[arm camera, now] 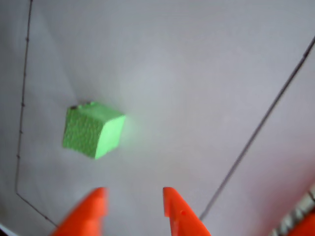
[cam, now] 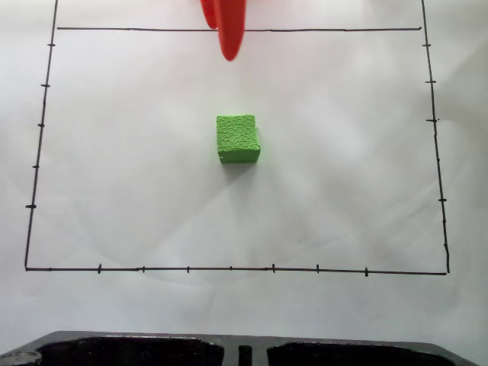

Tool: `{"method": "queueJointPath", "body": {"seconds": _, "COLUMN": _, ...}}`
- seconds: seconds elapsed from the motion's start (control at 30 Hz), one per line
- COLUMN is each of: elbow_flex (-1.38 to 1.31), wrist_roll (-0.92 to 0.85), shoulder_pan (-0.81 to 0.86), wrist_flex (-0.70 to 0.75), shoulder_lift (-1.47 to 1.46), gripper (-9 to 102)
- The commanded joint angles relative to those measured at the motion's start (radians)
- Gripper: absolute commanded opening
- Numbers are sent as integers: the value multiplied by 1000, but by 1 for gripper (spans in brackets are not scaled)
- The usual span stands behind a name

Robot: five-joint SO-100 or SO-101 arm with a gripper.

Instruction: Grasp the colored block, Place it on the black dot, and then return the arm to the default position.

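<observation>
The colored block (cam: 238,139), a bright green cube with a crackled top, sits flat on the white paper near the middle of the drawn rectangle. In the wrist view the block (arm camera: 91,130) lies up and to the left of the orange gripper (arm camera: 134,196). The gripper is open, with nothing between its pointed fingers (arm camera: 174,211). From the fixed view's top edge the gripper (cam: 221,38) hangs well behind the block and clear of it. A thin dark sliver (arm camera: 81,104) shows at the block's far edge; I cannot tell whether it is the black dot.
A thin black border line (cam: 229,268) with tick marks frames the paper. A dark moulded base (cam: 244,351) runs along the fixed view's bottom edge. Cables and orange arm parts (arm camera: 300,216) sit at the wrist view's lower right.
</observation>
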Motion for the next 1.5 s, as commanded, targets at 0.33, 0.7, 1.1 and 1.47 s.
{"method": "queueJointPath", "body": {"seconds": 0.33, "elbow_flex": 245, "wrist_roll": 66, "shoulder_pan": 41, "wrist_flex": -227, "shoulder_lift": 178, "gripper": 0}}
{"method": "queueJointPath", "body": {"seconds": 0.7, "elbow_flex": 331, "wrist_roll": 86, "shoulder_pan": 20, "wrist_flex": -405, "shoulder_lift": 178, "gripper": 0}}
{"method": "queueJointPath", "body": {"seconds": 1.1, "elbow_flex": 342, "wrist_roll": 181, "shoulder_pan": 31, "wrist_flex": -433, "shoulder_lift": 179, "gripper": 0}}
{"method": "queueJointPath", "body": {"seconds": 1.47, "elbow_flex": 342, "wrist_roll": 189, "shoulder_pan": 34, "wrist_flex": -434, "shoulder_lift": 181, "gripper": 0}}
